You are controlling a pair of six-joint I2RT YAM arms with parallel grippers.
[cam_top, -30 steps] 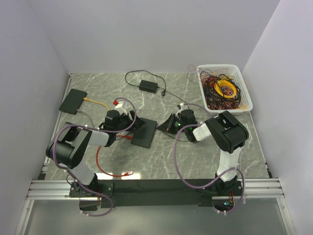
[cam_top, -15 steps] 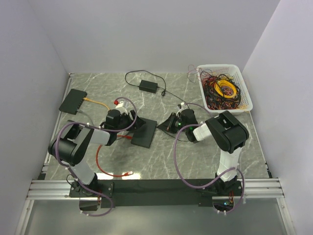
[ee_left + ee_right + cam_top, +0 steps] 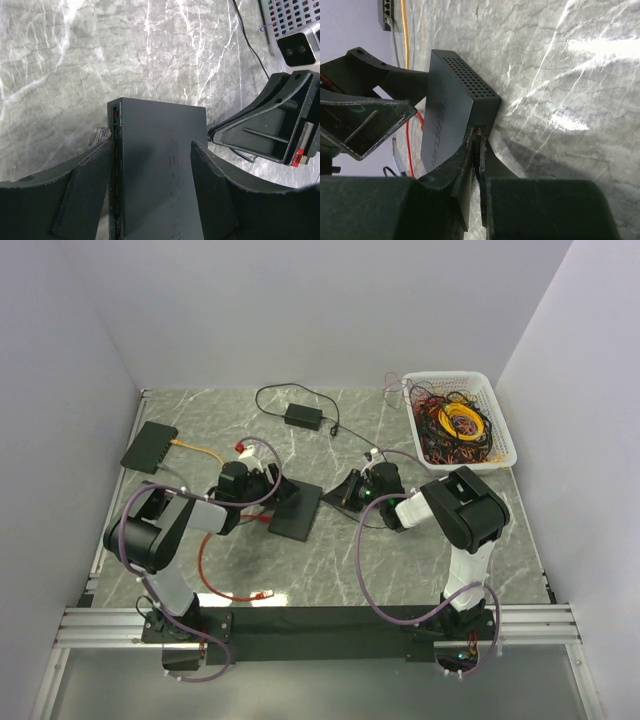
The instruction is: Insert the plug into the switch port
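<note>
My left tool grips the switch across its width. The plug lies just beside the switch's port row. My right tool sits at the switch's opposite side, nearly closed; I cannot tell what it holds.

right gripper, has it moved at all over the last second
No: against the white plastic basket of cables, the right gripper sits where it was, tips at the flat black switch box.
</note>
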